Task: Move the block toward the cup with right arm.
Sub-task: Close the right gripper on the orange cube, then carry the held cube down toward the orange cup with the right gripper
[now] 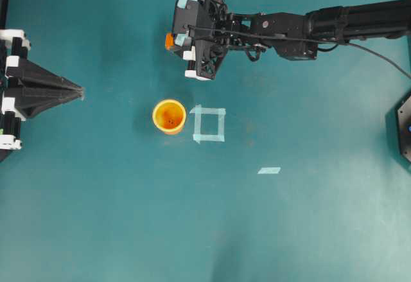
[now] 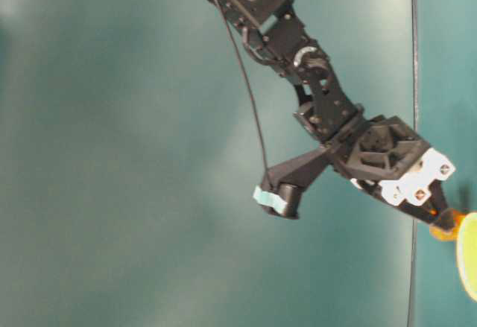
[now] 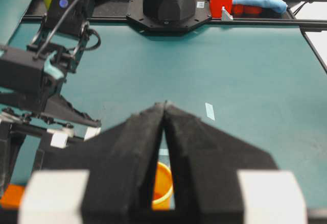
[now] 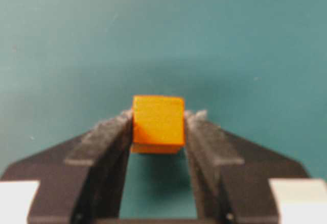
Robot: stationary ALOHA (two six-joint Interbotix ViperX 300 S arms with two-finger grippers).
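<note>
Teal table (image 1: 308,230), seen from above. The right arm (image 1: 334,22) reaches across its far side. Its right gripper (image 4: 158,127) is clamped on the block (image 4: 158,123), which sits between the two fingertips (image 4: 110,129), touching both pads and raised above the table. The left gripper (image 1: 80,92) rests at the table's edge, fingers pressed together at the tip. The cup (image 1: 169,115) stands upright, nearer than the block and apart from it, just beside a tape square (image 1: 209,124). A tape strip (image 1: 269,170) lies well apart.
</note>
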